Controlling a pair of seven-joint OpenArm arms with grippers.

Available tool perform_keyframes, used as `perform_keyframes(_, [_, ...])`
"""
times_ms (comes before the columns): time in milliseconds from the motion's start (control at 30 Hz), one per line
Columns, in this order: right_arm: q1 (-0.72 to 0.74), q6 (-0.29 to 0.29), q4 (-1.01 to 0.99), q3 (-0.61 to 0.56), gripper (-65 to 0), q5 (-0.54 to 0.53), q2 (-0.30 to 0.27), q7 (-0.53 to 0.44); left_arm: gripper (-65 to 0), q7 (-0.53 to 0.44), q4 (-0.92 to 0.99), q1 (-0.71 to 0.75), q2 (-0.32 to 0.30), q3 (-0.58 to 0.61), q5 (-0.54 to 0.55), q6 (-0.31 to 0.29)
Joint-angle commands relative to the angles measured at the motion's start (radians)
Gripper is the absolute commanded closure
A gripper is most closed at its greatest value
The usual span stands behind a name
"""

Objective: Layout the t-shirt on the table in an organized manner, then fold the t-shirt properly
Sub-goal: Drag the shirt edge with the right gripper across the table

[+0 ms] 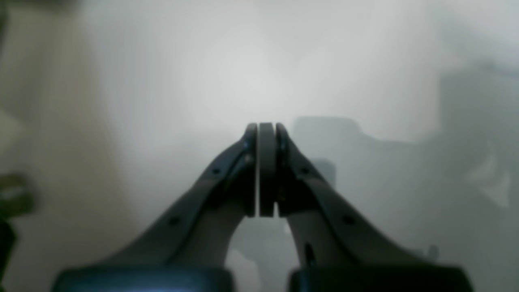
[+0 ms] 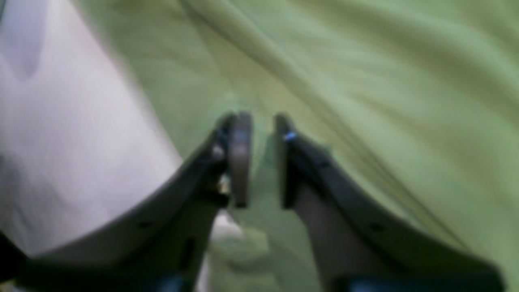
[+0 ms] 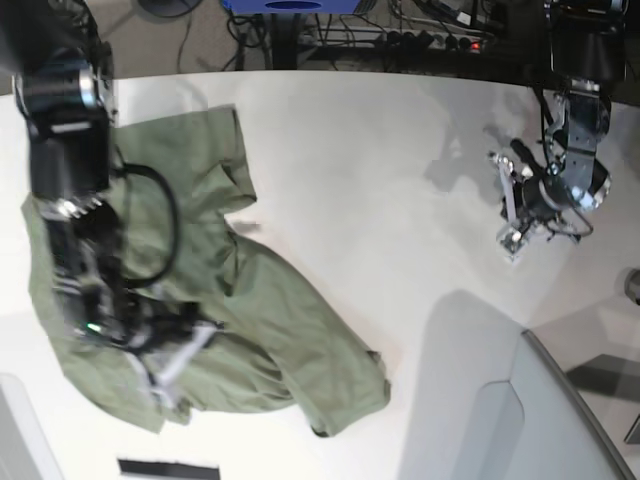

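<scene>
Left gripper (image 1: 266, 170) closed, empty. Right gripper (image 2: 261, 160) slightly parted, pointing down, nothing between fingers.

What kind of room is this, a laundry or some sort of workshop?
Probably a robotics lab or test bench, not a laundry. Two robot arms work over a big white table, a green t-shirt lies rumpled on it, and power strips and loose cables run along the floor behind.

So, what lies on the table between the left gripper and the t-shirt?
Only bare white table, as the base view shows. The left gripper hangs far from the t-shirt, with nothing between except shadows.
</scene>
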State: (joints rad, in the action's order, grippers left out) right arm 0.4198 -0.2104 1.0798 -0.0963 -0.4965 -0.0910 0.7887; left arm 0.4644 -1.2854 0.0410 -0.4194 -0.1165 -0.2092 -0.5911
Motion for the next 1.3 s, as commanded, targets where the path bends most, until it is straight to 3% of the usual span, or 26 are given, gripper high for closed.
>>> perform_keyframes(0, [0.055,0.006,-0.056,-0.012,-18.5,0.005,-0.005,-0.048,0.0,-0.033,-0.033,0.0,-0.019,-0.044,0.004,0.013])
perform_keyframes(133, [0.185,0.001,-0.366,-0.061,-32.6,0.005,0.046,-0.2,0.0,-0.103,-0.05,0.063,-0.017,-0.177,0.004,0.013])
perform_keyframes(233, [0.255,-0.001,-0.534,-0.099,-38.1,0.005,0.052,-0.297,0.0,-0.12,-0.047,0.089,-0.02,-0.233,0.004,0.013])
perform_keyframes(367, [0.288,-0.001,-0.645,-0.121,-38.4,0.005,0.052,-0.346,0.0,-0.122,-0.046,0.115,-0.022,-0.274,0.004,0.013])
perform_keyframes(900, [0.213,-0.001,-0.609,-0.121,-37.7,0.002,0.095,-0.288,0.0,-0.122,-0.04,0.093,-0.012,-0.263,0.004,0.013])
perform_keyframes(967, [0.209,-0.001,-0.599,-0.124,-31.4,0.002,0.096,-0.286,0.0,-0.122,-0.041,0.09,-0.012,-0.263,0.004,0.013])
perform_keyframes(1133, [0.212,-0.001,-0.599,-0.127,-7.4,0.002,0.098,-0.286,0.0,-0.122,-0.041,0.09,-0.012,-0.263,0.004,0.013])
perform_keyframes(1267, [0.209,-0.001,-0.577,-0.127,-3.0,0.002,0.098,-0.263,0.0,-0.122,-0.041,0.089,-0.012,-0.262,0.004,0.013])
